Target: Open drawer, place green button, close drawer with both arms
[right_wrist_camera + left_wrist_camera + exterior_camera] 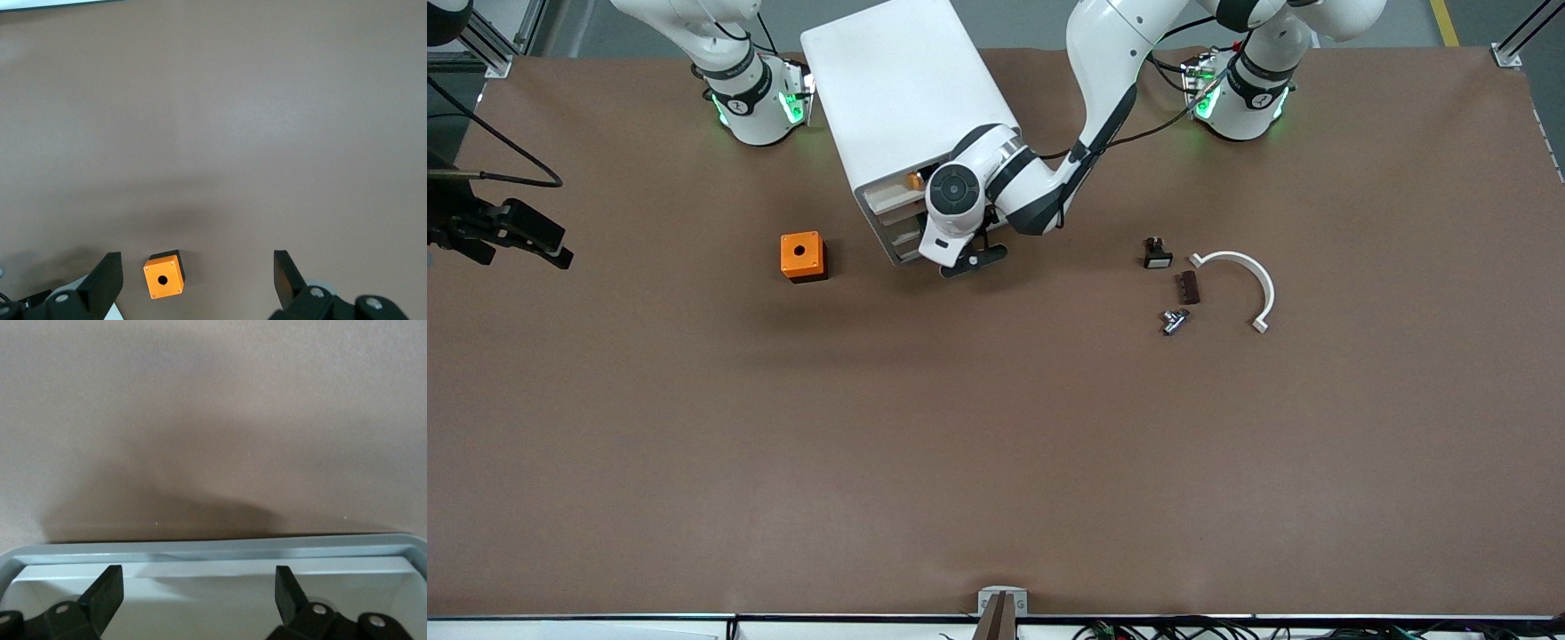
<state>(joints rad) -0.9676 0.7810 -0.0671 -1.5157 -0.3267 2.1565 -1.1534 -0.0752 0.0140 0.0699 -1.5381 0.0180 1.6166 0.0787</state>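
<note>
Jaws of the left gripper (198, 573) stand wide apart and empty, poised over the inside of a shallow white plastic tray drawer (200, 550) that sits at least partly pulled out from the front of the white boxy cabinet (898, 98); which tier it is cannot be told. The right gripper (197, 257) waits with its jaws equally spread and empty, high over the brown surface (996, 444) at the right arm's end, looking down on an orange plastic box with a round hole (803, 256). The drawer looks light, stiff and smooth; I judge its thin front rim the place to hook or pinch, pulling straight so it does not bind or drag the cabinet along. Toward the left arm's end lie a white curved plastic bracket (1258, 280), a small dark brown block (1188, 287), a black button with a white square face (1157, 255), and nearest the front camera a tiny grey-and-dark piece (1174, 321). That last is probably the green-capped button, though its colour cannot be made out. It should be light, hard and apt to roll, best pinched across its body.
</note>
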